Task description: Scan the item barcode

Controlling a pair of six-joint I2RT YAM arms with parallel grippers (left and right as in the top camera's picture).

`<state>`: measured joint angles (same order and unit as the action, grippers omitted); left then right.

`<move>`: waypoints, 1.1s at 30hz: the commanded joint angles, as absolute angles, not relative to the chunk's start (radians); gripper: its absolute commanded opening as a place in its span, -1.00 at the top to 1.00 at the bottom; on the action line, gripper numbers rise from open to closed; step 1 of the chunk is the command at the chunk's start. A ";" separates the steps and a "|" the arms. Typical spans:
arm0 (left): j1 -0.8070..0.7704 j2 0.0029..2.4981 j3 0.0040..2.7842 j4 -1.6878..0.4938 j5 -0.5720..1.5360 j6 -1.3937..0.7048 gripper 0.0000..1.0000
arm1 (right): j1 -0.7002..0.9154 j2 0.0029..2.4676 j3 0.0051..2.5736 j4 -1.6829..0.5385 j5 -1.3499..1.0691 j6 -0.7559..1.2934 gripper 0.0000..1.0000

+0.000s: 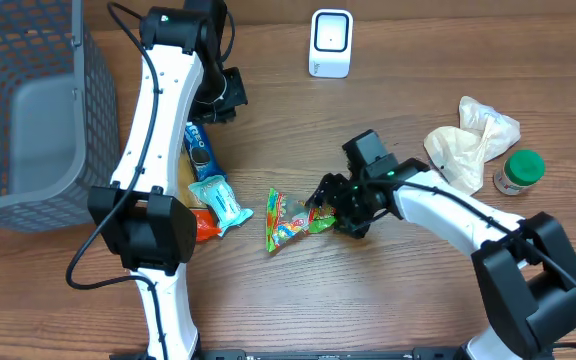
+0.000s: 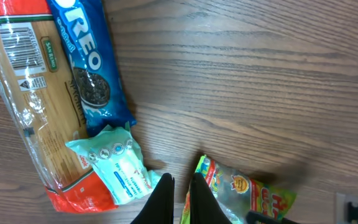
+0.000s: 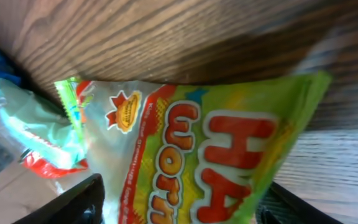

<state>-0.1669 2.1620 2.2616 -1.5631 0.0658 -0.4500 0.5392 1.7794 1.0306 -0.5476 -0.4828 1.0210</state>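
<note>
While the left gripper [image 2: 179, 190] is hanging shut and empty by the snack pile [image 1: 208, 185], I am seeing the gummy bag [image 1: 288, 220] lying on the table [image 1: 278, 110], the right gripper [image 1: 324, 208] straddling its end wide-jawed, so lifting and presenting it to the scanner [image 1: 330, 43] are remaining.

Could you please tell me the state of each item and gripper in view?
Left gripper: shut, empty.
Right gripper: jaws astride the gummy bag, grip unclear.
Gummy bag: lying flat, not lifted.
Oreo pack: lying flat, untouched.
Jar: upright, lid on.
Basket: upright.
</note>
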 commanded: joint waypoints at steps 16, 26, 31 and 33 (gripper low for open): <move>-0.204 2.160 2.264 -1.562 0.018 -0.476 0.91 | 0.667 1.782 0.970 -0.419 -0.203 1.163 0.78; -0.233 2.171 2.253 -1.559 0.001 -0.476 0.92 | 0.644 1.651 1.054 -0.649 -0.076 0.863 0.92; -0.234 2.171 2.252 -1.532 -0.003 -0.488 0.91 | 0.673 1.595 1.200 -0.943 0.346 0.718 0.92; -0.234 2.171 2.252 -1.527 -0.004 -0.497 0.92 | 0.697 1.596 1.241 -1.005 0.506 0.669 0.92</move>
<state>-0.2325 2.1620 2.2578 -1.5326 0.0135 -0.4721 0.6674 1.6360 1.1568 -0.9821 0.1673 0.7956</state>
